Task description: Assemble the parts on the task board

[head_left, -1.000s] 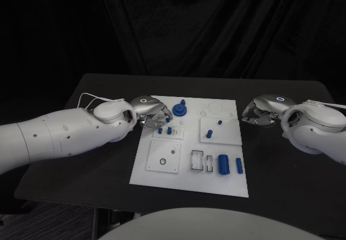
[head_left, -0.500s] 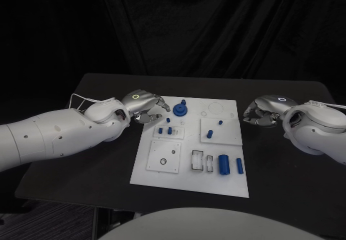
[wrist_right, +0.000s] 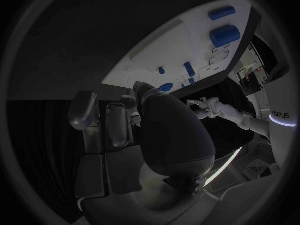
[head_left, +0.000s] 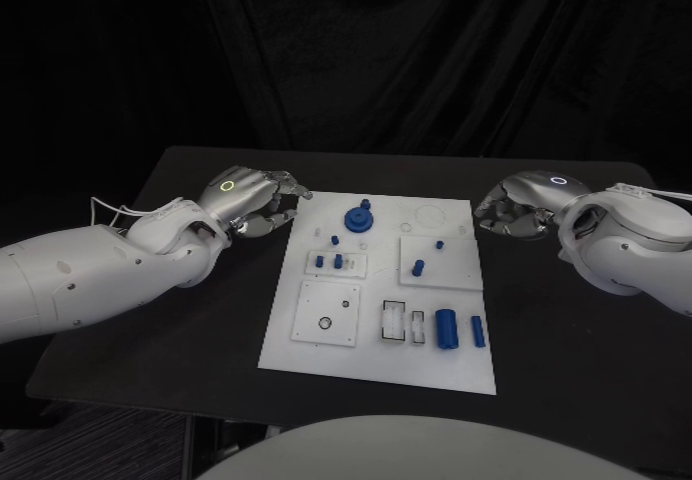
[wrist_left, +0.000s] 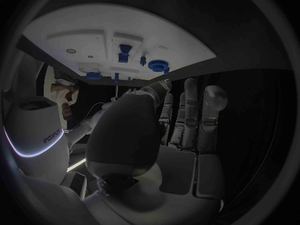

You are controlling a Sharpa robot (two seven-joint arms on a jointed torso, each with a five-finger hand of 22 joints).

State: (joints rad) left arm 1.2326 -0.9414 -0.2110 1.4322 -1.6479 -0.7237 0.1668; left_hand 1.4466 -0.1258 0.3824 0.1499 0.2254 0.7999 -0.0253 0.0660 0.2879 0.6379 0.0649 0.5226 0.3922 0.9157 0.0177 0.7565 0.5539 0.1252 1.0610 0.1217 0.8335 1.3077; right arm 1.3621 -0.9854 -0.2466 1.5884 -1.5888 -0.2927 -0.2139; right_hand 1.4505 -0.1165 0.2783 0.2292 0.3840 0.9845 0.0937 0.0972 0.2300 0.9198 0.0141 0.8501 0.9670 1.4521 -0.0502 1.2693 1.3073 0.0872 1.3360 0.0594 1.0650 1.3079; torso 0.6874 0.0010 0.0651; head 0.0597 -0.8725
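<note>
Two hands: both off the task board (head_left: 378, 285), holding nothing.
Left hand (head_left: 248, 196): beside board's far left corner, fingers apart, empty.
Right hand (head_left: 516, 205): fingers loosely curled, empty.
Parts: blue gear (head_left: 358, 218) far; two cylinders (head_left: 447, 328) near.
Next: approach from above, pinch one part squarely.

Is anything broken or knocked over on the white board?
Nothing stands out. The task board lies flat on the table, its blue parts look tidy, and both hands, left hand and right hand, hover off its edges, holding nothing.
</note>
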